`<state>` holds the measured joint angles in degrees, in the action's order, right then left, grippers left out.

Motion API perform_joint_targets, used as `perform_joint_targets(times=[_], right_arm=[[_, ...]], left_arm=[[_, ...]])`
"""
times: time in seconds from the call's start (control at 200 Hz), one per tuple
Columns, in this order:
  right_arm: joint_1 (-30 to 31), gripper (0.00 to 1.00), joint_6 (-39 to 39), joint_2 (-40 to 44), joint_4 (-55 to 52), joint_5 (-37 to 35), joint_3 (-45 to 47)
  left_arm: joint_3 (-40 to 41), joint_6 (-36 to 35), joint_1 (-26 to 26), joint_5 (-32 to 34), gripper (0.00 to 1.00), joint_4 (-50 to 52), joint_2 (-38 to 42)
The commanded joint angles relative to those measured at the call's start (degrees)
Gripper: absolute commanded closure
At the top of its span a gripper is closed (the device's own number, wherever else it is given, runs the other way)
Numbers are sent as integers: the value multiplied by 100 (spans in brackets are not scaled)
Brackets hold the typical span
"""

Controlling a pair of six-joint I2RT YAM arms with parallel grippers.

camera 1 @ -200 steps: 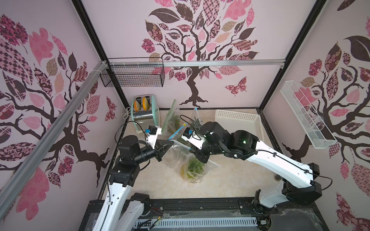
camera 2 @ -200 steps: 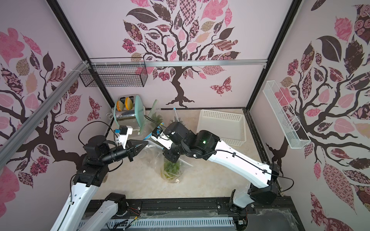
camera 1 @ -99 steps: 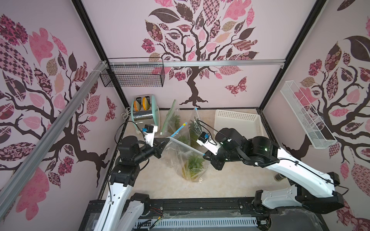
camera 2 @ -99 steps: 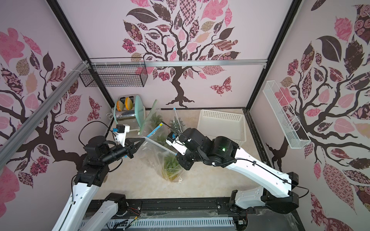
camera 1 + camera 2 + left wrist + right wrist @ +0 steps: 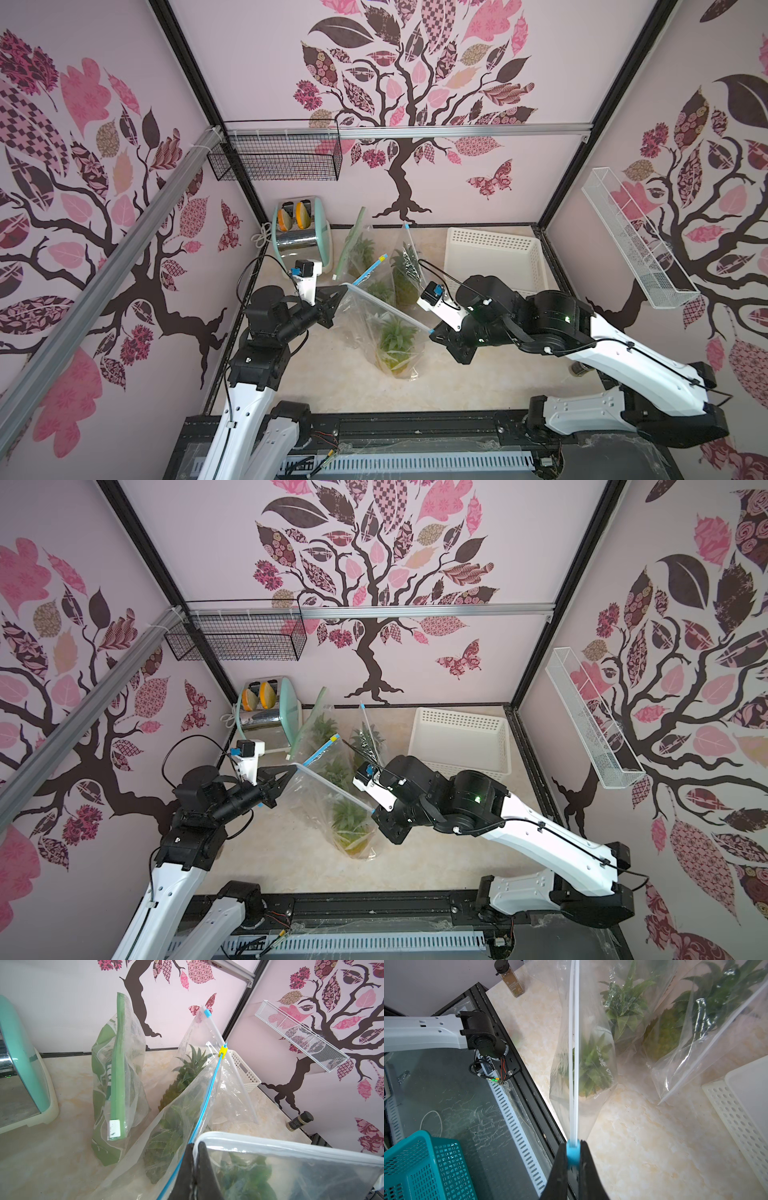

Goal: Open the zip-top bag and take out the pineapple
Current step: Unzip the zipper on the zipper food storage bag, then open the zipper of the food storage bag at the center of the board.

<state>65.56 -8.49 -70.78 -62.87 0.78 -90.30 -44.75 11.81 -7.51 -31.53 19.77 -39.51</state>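
A clear zip-top bag (image 5: 365, 320) hangs stretched between my two grippers, its bottom on the table. Inside it stands the pineapple (image 5: 397, 340), green crown up, also seen in the right wrist view (image 5: 591, 1068). My left gripper (image 5: 341, 287) is shut on the bag's upper corner (image 5: 199, 1140), beside the white zip rim. My right gripper (image 5: 432, 331) is shut on the blue slider (image 5: 572, 1153) at the far end of the zip. Two white zip strips (image 5: 574, 1064) run from the slider with a narrow gap between them.
Behind the held bag stand three more bags with pineapples: a green-zipped one (image 5: 355, 245), one with a yellow slider (image 5: 223, 1051) and one with a blue slider (image 5: 405, 257). Toaster (image 5: 301, 237) at back left, white basket (image 5: 490, 262) at back right, spice bottle (image 5: 510, 980) by the right wall.
My right gripper has slid along the zip away from the left gripper, out toward the front right, taking the blue slider with it. The bag's top edge is now pulled straight.
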Motion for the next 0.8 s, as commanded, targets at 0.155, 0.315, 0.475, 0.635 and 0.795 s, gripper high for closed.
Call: perform_joint_targets(times=[0.155,0.315,0.475,0.635,0.795], right_arm=[[67,79,162,-67,-328,179,-259],[62,63,297,-137,-296,-70,-545],[67,50,335,-22,-155,-731,-671],[-4,45,320,114,213,-1096,-421],[-207,45,456,-209,544,-569,-592]], left_arm=[[151,165,195,370,100,-533,241],[142,139,193,91,100,-575,321],[85,216,193,-183,81,-607,320],[-74,207,193,-424,70,-477,288],[-157,179,195,-477,69,-358,300]])
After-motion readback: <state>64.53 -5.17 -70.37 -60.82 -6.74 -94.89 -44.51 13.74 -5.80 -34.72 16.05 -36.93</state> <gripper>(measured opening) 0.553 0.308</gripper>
